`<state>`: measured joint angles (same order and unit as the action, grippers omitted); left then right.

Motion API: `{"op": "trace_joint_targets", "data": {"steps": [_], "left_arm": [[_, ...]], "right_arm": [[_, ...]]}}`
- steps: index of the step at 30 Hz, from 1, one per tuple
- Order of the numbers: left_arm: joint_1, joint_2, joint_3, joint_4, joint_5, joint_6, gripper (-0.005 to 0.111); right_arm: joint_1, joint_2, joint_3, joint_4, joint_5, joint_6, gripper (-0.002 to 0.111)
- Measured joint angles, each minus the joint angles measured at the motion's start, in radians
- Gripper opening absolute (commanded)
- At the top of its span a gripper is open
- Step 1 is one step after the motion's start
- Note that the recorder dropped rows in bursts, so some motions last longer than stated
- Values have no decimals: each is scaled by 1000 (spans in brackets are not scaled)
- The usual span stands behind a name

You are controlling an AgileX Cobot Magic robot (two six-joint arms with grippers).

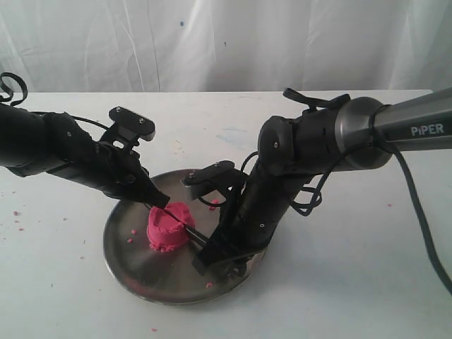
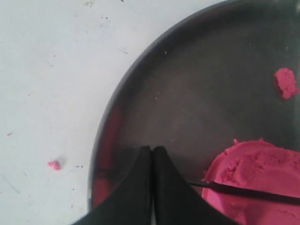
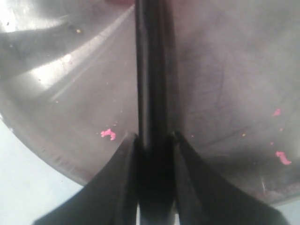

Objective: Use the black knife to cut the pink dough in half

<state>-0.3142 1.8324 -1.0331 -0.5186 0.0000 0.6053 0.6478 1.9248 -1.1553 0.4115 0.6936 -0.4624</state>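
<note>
The pink dough point(image 1: 168, 226) is a round mound in the middle of the steel plate point(image 1: 127, 254). The black knife point(image 1: 185, 224) lies across its top, its thin blade point(image 2: 243, 191) pressed into the dough point(image 2: 262, 173). My right gripper point(image 1: 203, 256) is shut on the knife's handle point(image 3: 151, 93), low over the plate's near right part. My left gripper point(image 1: 161, 200) is shut with nothing in it, fingertips point(image 2: 143, 154) together just beside the dough's far left side, near the blade's point.
Small pink crumbs lie on the plate point(image 2: 285, 82) point(image 3: 108, 134) and on the white table point(image 1: 15, 213) point(image 2: 54, 164). A white curtain point(image 1: 226, 42) hangs behind the table. The right arm point(image 1: 318, 141) reaches over the plate's right rim.
</note>
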Motion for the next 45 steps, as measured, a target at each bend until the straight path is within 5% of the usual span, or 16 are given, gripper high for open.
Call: {"op": "trace_joint_targets", "data": {"steps": [45], "left_arm": [[0, 121, -53, -18, -37, 0, 0]], "right_arm": [[0, 35, 0, 17, -31, -19, 0]]}}
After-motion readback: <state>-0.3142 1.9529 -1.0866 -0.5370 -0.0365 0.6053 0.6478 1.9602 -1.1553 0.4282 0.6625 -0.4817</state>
